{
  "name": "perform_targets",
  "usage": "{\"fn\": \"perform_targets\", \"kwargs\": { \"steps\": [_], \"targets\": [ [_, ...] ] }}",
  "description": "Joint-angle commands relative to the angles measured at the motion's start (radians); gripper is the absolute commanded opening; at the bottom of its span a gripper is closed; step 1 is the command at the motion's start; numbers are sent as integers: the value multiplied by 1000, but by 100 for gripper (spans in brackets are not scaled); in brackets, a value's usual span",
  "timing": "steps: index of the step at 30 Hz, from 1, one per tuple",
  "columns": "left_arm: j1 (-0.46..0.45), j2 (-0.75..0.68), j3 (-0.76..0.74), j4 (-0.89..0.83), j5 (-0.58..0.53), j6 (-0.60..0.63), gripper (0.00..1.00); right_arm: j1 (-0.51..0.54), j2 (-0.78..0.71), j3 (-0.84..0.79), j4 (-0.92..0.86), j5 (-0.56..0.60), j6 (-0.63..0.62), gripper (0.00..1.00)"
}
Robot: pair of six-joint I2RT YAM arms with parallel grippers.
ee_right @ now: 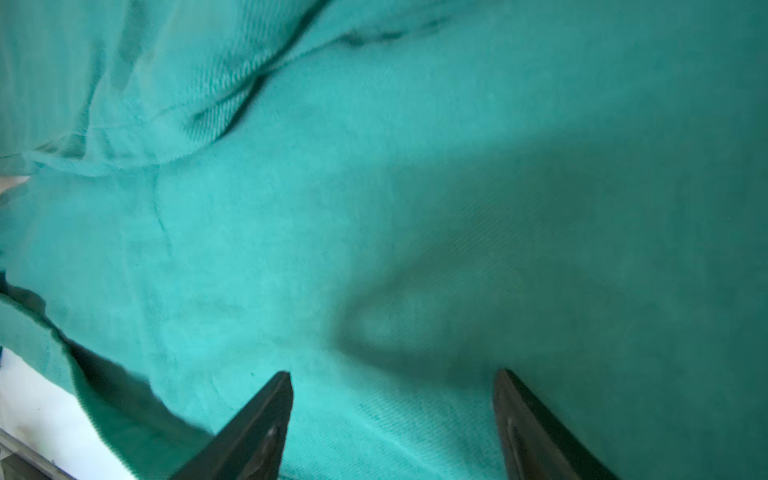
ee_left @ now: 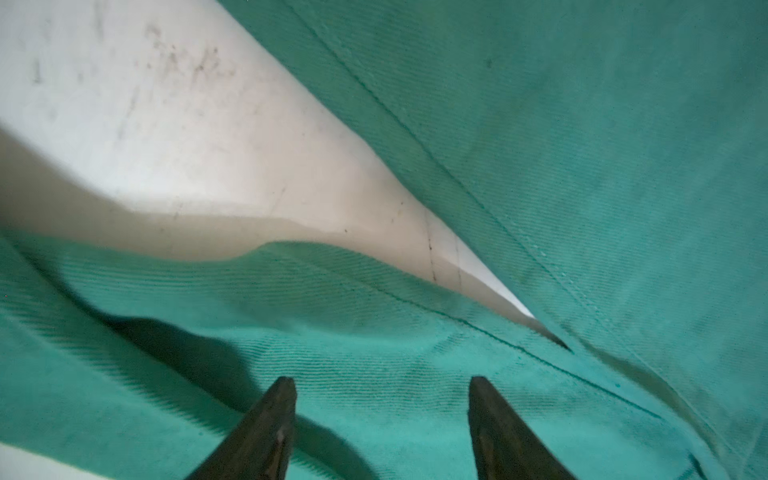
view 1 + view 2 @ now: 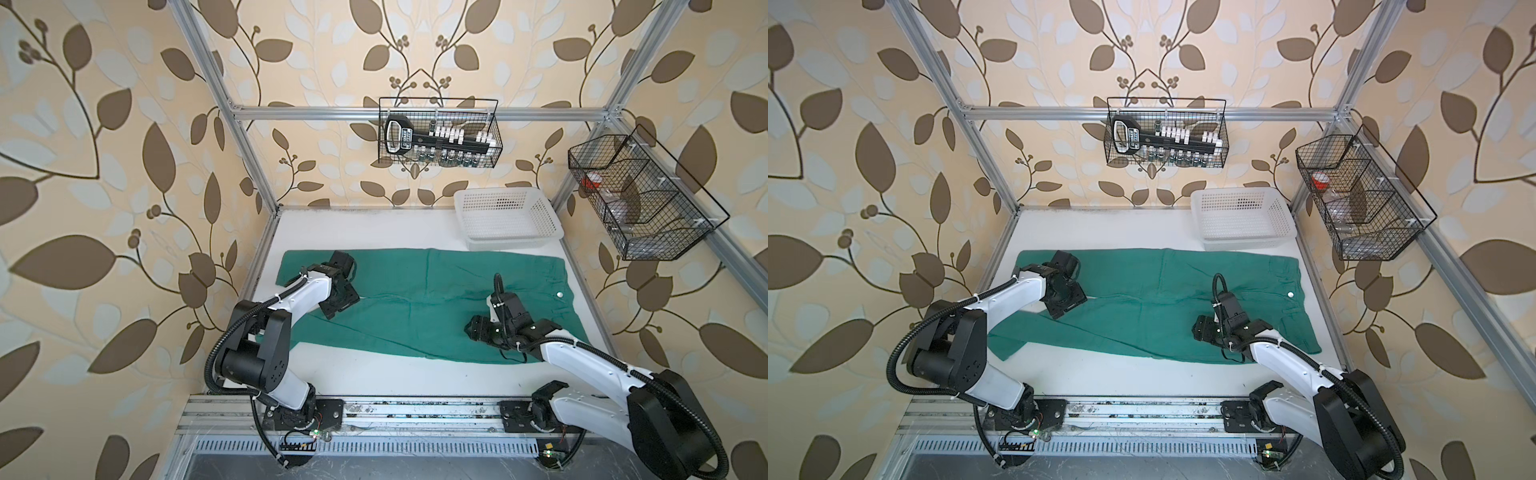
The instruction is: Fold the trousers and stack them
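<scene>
Currently the trousers (image 3: 415, 307) lie spread flat across the white table (image 3: 374, 376), unfolded. The waistband (image 3: 575, 307) sits to the right in both top views, with a small white button (image 3: 560, 294) showing near it; both legs run out to the left. The legs diverge toward their ends, leaving a wedge of bare table between them (plain in the left wrist view). The far edge of the cloth lies just beside the white basket (image 3: 509, 244), which stands in the far right corner of the table; contact between the two cannot be confirmed.

Left gripper (image 2: 382, 382): jaws stand apart, nothing between them. It points down over the near leg (image 3: 374, 332), close to that leg's inner seam (image 2: 478, 328) and beside the wedge. Whether the fingertips (image 2: 282, 399) touch the cloth cannot be told.

Right gripper (image 1: 394, 374): jaws likewise apart, gripping nothing. It hangs over the upper part of the trousers, near the front edge of the cloth and short of the waistband. The cloth under it is partly blurred in the right wrist view; a few creases show. Contact again cannot be told.
</scene>
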Motion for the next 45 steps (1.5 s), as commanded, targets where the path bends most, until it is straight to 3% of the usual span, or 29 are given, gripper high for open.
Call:
{"fn": "perform_targets", "kwargs": {
  "steps": [1, 11, 15, 20, 25, 31, 45],
  "targets": [
    [-10, -13, -18, 5, -14, -34, 67, 19, -41, -63, -113, 76, 92, 77],
    [-5, -48, 15, -108, -158, 30, 70, 50, -118, -87, -259, 142, 337, 77],
    [11, -40, 12, -108, -161, 42, 71, 81, -98, -47, -332, 143, 452, 77],
    [57, -38, 19, -145, -237, -11, 75, 129, -128, -12, -409, 198, 520, 77],
    [119, -50, 67, -240, -306, -119, 79, 129, -170, 79, -435, 234, 472, 77],
    [206, -45, 54, -235, -279, -162, 75, 102, -114, 212, -401, 234, 335, 79],
    [269, -20, -59, -135, -241, -161, 43, 50, -77, 249, -337, 154, 229, 79]
  ]
}}
